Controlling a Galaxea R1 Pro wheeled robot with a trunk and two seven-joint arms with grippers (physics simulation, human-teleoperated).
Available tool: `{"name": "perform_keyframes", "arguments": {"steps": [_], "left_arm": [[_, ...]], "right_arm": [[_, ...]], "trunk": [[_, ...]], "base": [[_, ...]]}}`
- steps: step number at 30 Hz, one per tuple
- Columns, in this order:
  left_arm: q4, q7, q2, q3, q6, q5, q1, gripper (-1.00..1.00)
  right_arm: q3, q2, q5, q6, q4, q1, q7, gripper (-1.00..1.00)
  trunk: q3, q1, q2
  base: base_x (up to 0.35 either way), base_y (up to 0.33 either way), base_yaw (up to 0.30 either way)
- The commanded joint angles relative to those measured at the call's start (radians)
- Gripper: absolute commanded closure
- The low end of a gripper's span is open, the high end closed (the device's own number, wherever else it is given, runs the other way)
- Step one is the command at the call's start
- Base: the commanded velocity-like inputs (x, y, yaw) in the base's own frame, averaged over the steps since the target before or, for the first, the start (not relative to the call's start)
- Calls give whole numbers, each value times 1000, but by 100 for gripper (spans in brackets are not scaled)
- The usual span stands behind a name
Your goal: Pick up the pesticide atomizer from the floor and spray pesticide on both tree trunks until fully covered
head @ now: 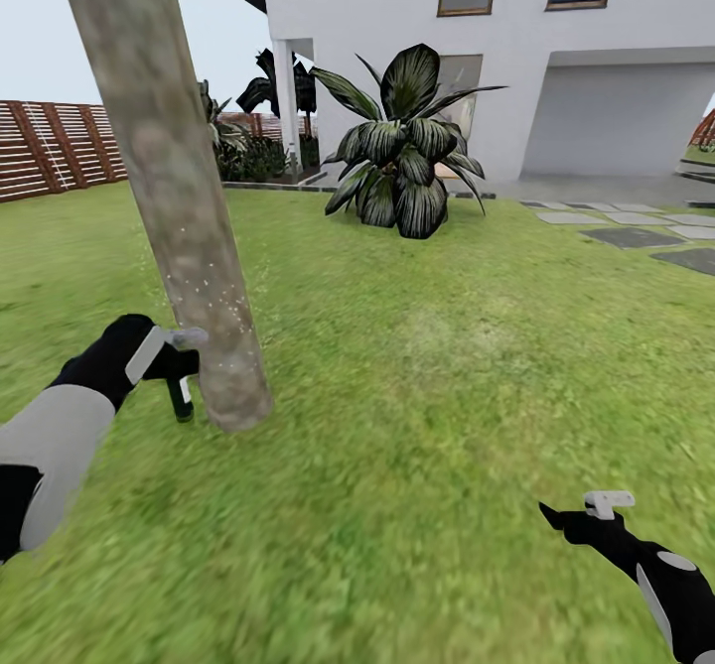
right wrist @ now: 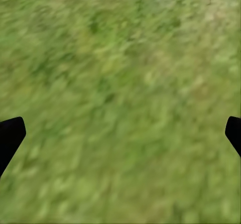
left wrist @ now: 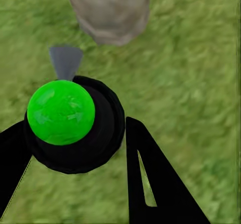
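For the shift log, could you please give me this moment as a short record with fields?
setting: grass lawn, brown fence, white house
left gripper: shut on the pesticide atomizer
nozzle: beside the tree trunk, near its base
trunk: white specks low down
right gripper: open, over grass
other plant: broad-leaved bush
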Motion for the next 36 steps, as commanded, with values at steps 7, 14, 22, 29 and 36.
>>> {"name": "perform_keyframes", "arguments": {"steps": [7,14,22,29,36], "left_arm": [[1,10,9,-10,35,-53,-130,100],[17,1,2,-5,16,-49,14,100],[18,0,0,0,-74,-45,148,100],[-11,4,12,0,-32,-51,47,100],[-17,6,35,-2,32,-60,-85,100]], "right_arm": [[-6,1,9,5,-2,-1,8,-100],[-6,1,9,5,-2,-1,8,-100],[-5,1,9,5,-2,-1,8,-100],[-6,1,9,5,-2,-1,8,-100],[-5,1,9,5,-2,-1,8,-100]], "trunk": [[-1,0,0],[-1,0,0],[-1,0,0],[-1,0,0],[-1,0,0]], "base": [[15,0,0],[0,0,0],[85,0,0],[28,0,0],[0,0,0]]}}
